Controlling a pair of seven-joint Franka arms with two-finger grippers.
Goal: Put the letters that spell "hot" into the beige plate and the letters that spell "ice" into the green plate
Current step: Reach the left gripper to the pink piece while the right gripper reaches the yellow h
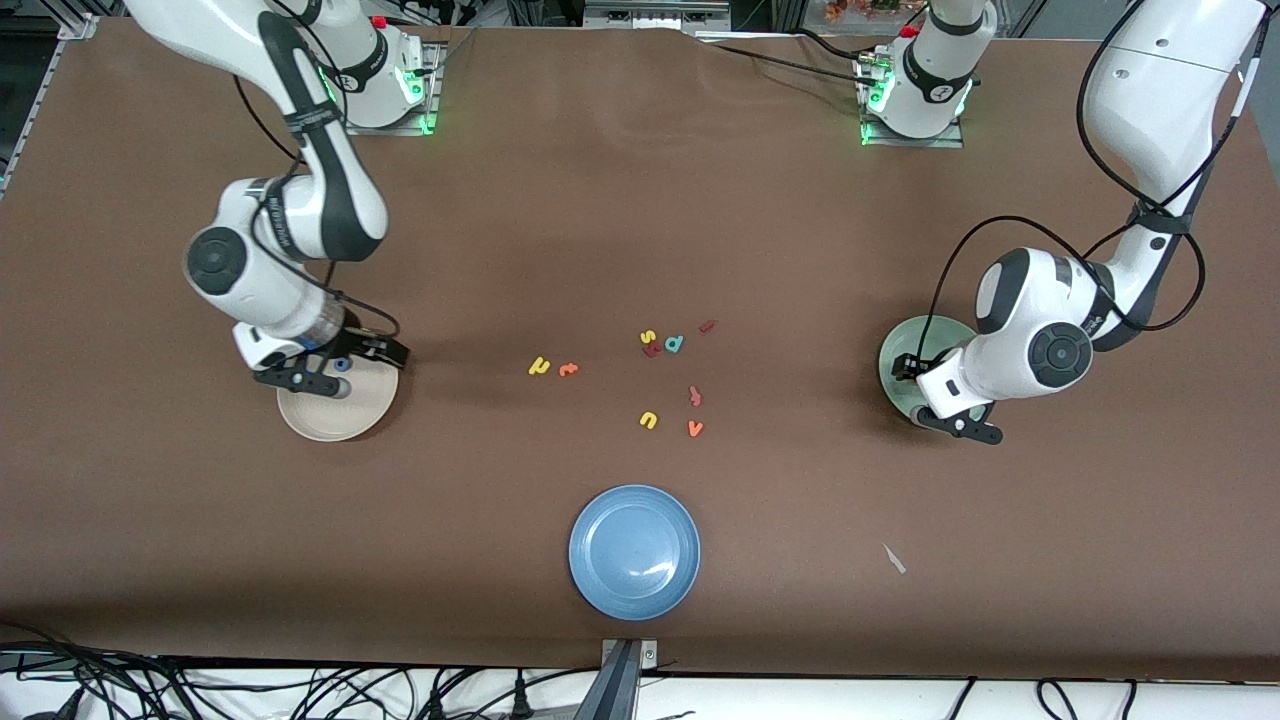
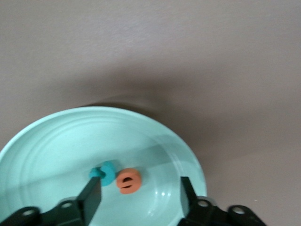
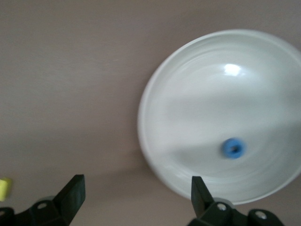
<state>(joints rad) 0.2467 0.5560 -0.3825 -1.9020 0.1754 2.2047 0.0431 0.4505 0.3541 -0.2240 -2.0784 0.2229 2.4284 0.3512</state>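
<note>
The beige plate (image 1: pixel 330 420) lies toward the right arm's end of the table with the blue "o" (image 3: pixel 233 148) in it. My right gripper (image 1: pixel 335 368) hangs open over the plate's rim with nothing between its fingers. The green plate (image 1: pixel 905 355) lies toward the left arm's end. It holds the teal "c" (image 2: pixel 106 172) and the orange "e" (image 2: pixel 129 181). My left gripper (image 2: pixel 140 197) stands open just above them, gripping nothing. On the bare table the yellow "h" (image 1: pixel 540 366) and orange "t" (image 1: pixel 568 369) lie side by side. The dark red "i" (image 1: pixel 707 325) lies apart from them.
A blue plate (image 1: pixel 634 552) sits near the front edge. Mid-table lie a yellow "s" (image 1: pixel 648 337), a teal "d" (image 1: pixel 674 344), a yellow "u" (image 1: pixel 648 420), an orange "v" (image 1: pixel 695 428) and two reddish pieces. A white scrap (image 1: pixel 893 558) lies nearer the front.
</note>
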